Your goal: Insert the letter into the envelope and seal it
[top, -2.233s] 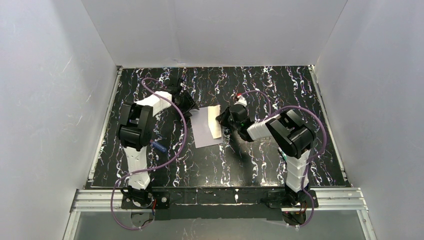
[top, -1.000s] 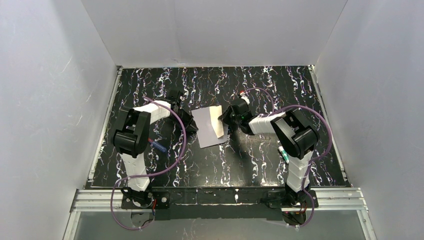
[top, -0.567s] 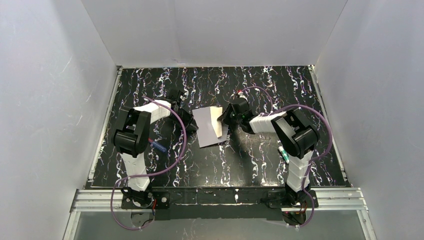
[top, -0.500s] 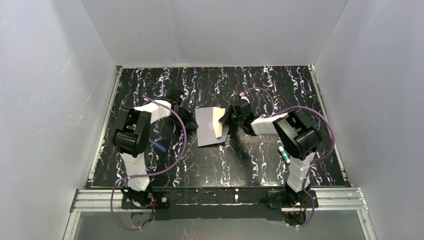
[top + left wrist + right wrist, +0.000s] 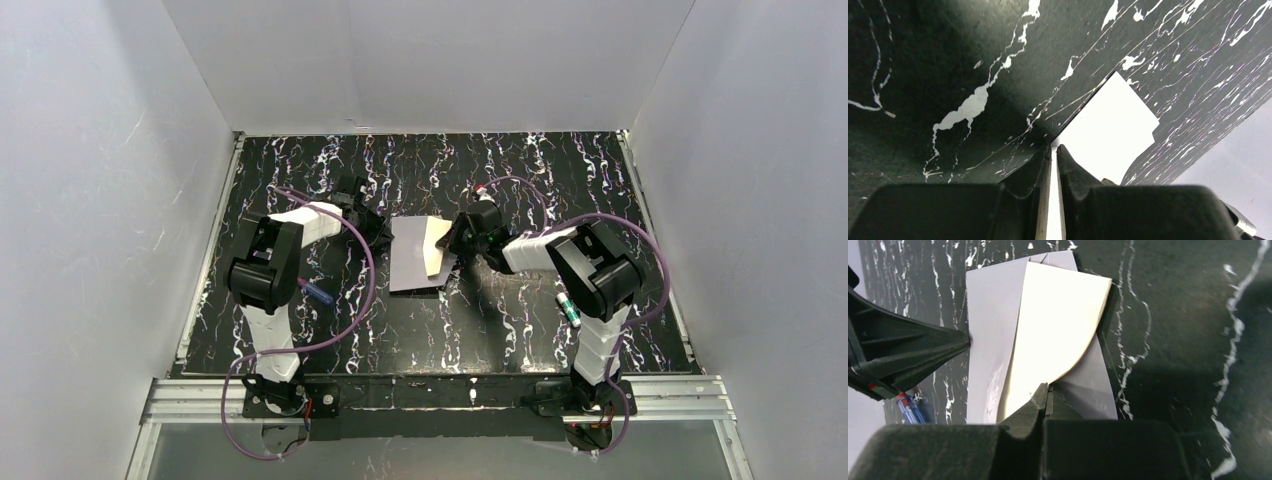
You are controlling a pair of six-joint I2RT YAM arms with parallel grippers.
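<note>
Jaws pinched shut on the right, slightly open on the left — left gripper on an edge of the envelope, right gripper on the letter, which bows atop the envelope mid-table — and I fear a hard push would crease the sheet or tug the envelope free.

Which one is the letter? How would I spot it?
Find the middle of the black marbled table. A flat grey envelope lies there. Over its right part curls the letter, pinched by the right hand: the only cream-coloured sheet.
</note>
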